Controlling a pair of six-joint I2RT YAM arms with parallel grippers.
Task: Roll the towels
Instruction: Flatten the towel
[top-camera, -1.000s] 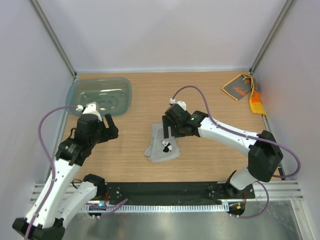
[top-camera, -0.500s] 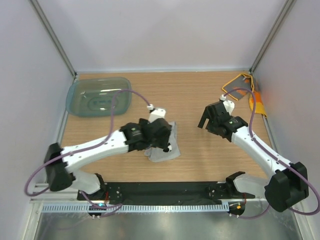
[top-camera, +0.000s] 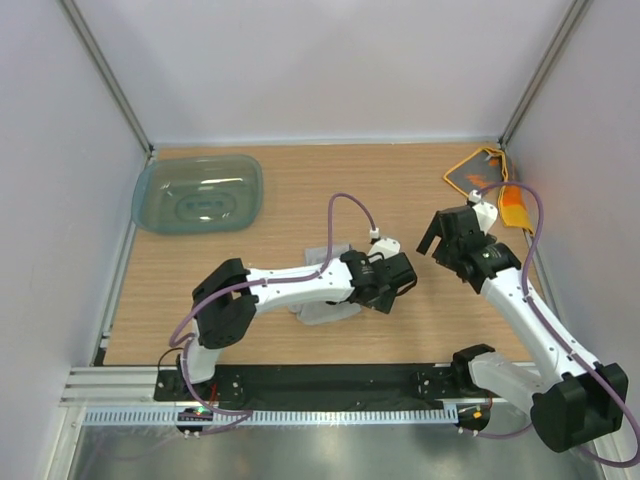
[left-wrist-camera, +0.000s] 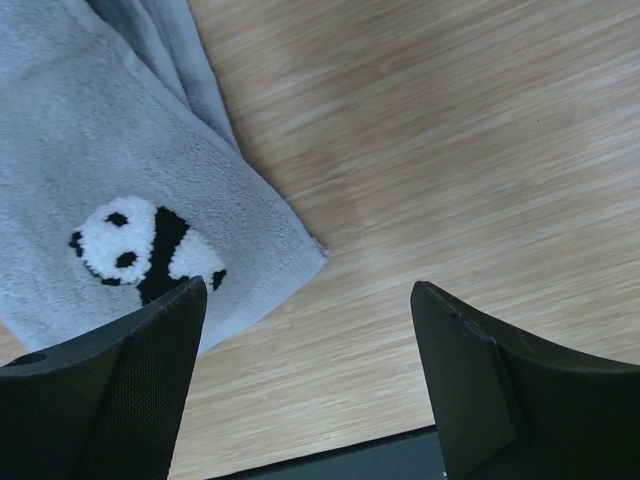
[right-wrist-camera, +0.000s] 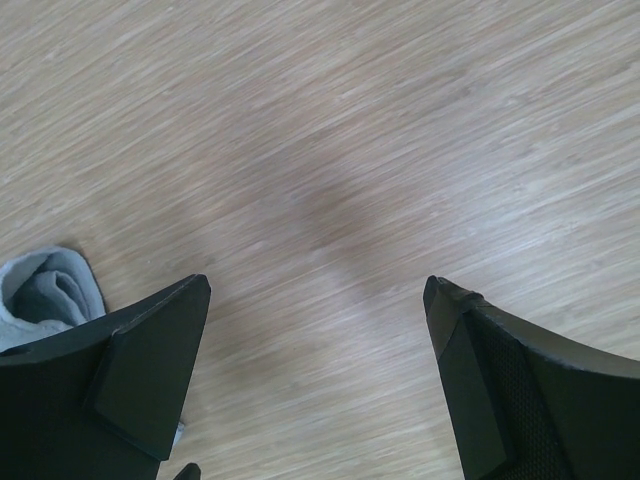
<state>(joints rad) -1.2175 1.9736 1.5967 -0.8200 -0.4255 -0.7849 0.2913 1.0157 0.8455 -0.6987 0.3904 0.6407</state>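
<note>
The light grey towel (top-camera: 322, 312) lies partly folded at the table's middle, and my left arm crosses over it. Its panda patch and near corner fill the upper left of the left wrist view (left-wrist-camera: 120, 180). My left gripper (top-camera: 392, 285) hangs just right of that towel, open (left-wrist-camera: 308, 290) over bare wood. The orange towel (top-camera: 478, 176) lies grey face up in the far right corner. My right gripper (top-camera: 438, 240) stands between the two towels, open (right-wrist-camera: 312, 290) with nothing in it. A rolled edge of the grey towel (right-wrist-camera: 45, 290) shows at the left of the right wrist view.
A translucent teal tub (top-camera: 198, 193) sits at the far left. Walls close the table on three sides. A black rail (top-camera: 330, 385) runs along the near edge.
My left arm swung from the left side across the grey towel to its right. My right arm drew back from that towel toward the right. Both grippers stayed open.
</note>
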